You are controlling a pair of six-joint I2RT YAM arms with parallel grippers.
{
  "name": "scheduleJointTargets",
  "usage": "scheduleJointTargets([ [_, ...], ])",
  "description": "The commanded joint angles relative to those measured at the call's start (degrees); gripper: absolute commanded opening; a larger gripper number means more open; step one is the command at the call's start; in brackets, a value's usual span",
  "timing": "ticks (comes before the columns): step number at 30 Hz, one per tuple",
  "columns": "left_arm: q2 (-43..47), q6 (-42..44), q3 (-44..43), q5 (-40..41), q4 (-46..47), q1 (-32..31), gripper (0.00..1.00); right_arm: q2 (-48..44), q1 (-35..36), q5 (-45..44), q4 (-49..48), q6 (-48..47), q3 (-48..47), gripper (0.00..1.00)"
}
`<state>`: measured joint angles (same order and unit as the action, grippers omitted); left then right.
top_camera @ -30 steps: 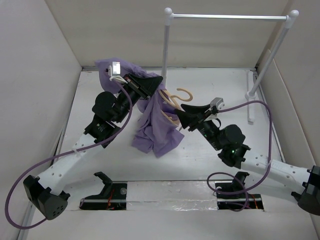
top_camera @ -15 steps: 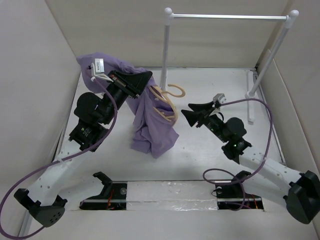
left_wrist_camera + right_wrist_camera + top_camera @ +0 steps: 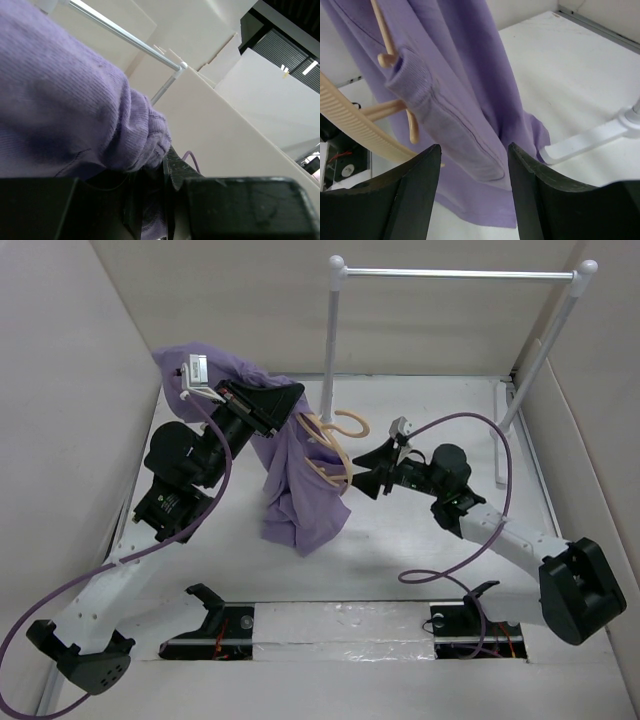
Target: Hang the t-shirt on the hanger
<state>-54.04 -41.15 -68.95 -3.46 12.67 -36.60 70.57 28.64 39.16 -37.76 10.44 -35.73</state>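
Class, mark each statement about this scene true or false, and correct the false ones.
1. The left fingers clamp the t-shirt. True.
2. The right fingers grip the hanger. False: the right fingers are open and hold nothing.
3. The hanger hangs on the rack. False: it sits partly inside the t-shirt, off the rack.
4. No garment hangs on the rack's rail. True.

Overhead, two wrist close-ups; shared t-shirt [image 3: 297, 502]
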Motion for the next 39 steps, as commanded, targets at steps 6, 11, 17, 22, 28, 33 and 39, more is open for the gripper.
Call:
scheduleJointTargets([
  [6,1.2,0.4,-3.4,-1.4,5.3,0.5,0.00,4.5,2.1,6.5,1.2,-3.0,-6.5,0.60],
  [11,1.4,1.2,-2.4,1.4,6.5,0.5,0.00,3.5,5.5,5.2,3.2,-3.5,-5.1,0.60],
  [17,-0.5,0.3,-3.2,0.1,9.0,0.5,0.00,3.0,8.8,-3.8,0.0,-0.3,-1.4,0.07],
  [22,-0.4,1.1,-2.9,5.4,12.6,0.5,0.00,1.9,12.0,-14.3,-1.3,3.2,3.1,0.00],
  [28,-3.0,5.4,-7.4,10.9,14.1,0.5,0.00,-0.3,15.8,-21.8,-2.4,7.5,9.4,0.00],
  [33,-6.1,7.0,-11.6,12.5,14.8,0.5,0.00,-0.3,18.5,-26.1,-1.6,9.5,12.2,0.00],
  [39,-7.0,7.6,-13.0,13.7,17.3,0.5,0.00,-0.1,23.6,-30.8,0.3,12.2,15.4,0.00],
])
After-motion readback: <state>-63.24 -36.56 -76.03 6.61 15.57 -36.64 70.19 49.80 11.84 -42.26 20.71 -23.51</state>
